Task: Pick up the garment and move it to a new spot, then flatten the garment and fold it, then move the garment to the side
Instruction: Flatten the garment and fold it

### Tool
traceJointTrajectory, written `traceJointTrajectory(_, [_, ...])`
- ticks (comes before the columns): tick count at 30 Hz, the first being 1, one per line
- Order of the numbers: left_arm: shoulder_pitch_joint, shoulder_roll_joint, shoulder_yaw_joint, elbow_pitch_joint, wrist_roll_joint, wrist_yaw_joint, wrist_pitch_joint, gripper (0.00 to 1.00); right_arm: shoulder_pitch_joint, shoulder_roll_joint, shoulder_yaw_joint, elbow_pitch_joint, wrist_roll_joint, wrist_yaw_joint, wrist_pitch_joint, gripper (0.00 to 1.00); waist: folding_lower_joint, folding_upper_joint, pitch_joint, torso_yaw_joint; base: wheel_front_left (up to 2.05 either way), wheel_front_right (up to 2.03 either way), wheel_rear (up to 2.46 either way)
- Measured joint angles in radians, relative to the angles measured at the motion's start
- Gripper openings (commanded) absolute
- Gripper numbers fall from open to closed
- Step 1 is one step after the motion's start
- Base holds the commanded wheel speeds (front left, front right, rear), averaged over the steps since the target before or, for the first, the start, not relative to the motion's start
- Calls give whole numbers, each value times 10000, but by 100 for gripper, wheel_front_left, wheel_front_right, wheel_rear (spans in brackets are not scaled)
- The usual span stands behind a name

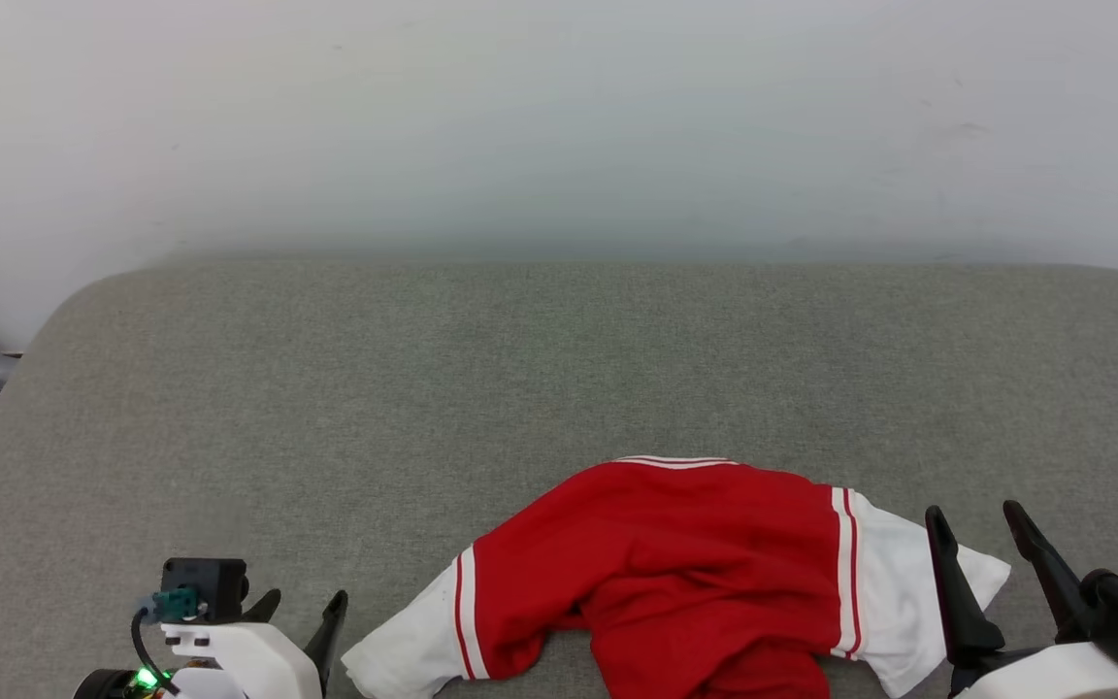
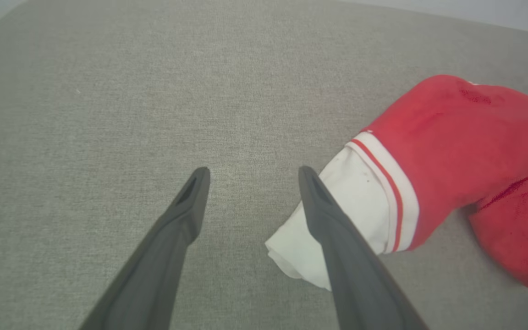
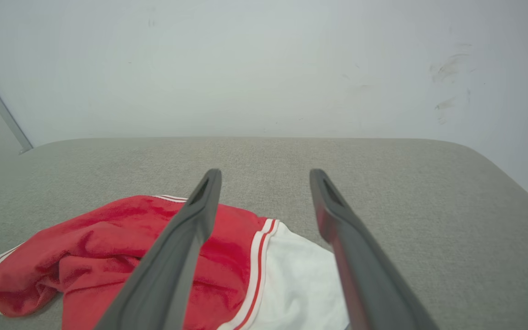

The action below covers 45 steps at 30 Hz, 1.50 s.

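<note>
Garment [image 1: 675, 573] is lying crumpled at the near edge of the grey fabric table [image 1: 326, 388], red body bunched, a white sleeve sticking out at each end. Left gripper [image 1: 299, 621] is sitting just beside the left sleeve [image 1: 404, 650], fingers spread, holding nothing. Right gripper [image 1: 972, 519] is standing over the right sleeve [image 1: 894, 582], fingers spread wide, nothing pinched between them; contact with the cloth unclear.

The garment [image 1: 685, 563] lies crumpled on the near edge of the grey surface (red body, white striped sleeves).
</note>
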Motion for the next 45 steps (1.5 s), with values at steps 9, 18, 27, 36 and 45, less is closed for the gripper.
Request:
traceJointTrajectory(9, [-319,825,-458,-144,-1306,-685,3802,100,53,17,165,-107,460,0,94,100,0,0,236,-496,0,0,0])
traceJointTrajectory(18, [-995,838,-1039,995,-1476,-959,4684,100,-111,23,173,79,777,0,65,100,1,0,775,-943,0,0,0])
traceJointTrajectory(27, [-1697,871,-1801,1990,-1630,-1256,5430,0,-145,25,117,357,1012,0,186,100,0,0,832,-1124,0,0,0])
traceJointTrajectory(36, [-1649,637,-1898,2188,-1300,-1246,3705,0,-114,31,-504,1101,1532,2,945,100,0,0,549,-899,0,0,0])
traceJointTrajectory(45, [-1581,552,-1666,1296,-861,-788,2272,0,-944,-221,-1864,3402,1868,0,3097,100,1,0,489,-455,0,0,0])
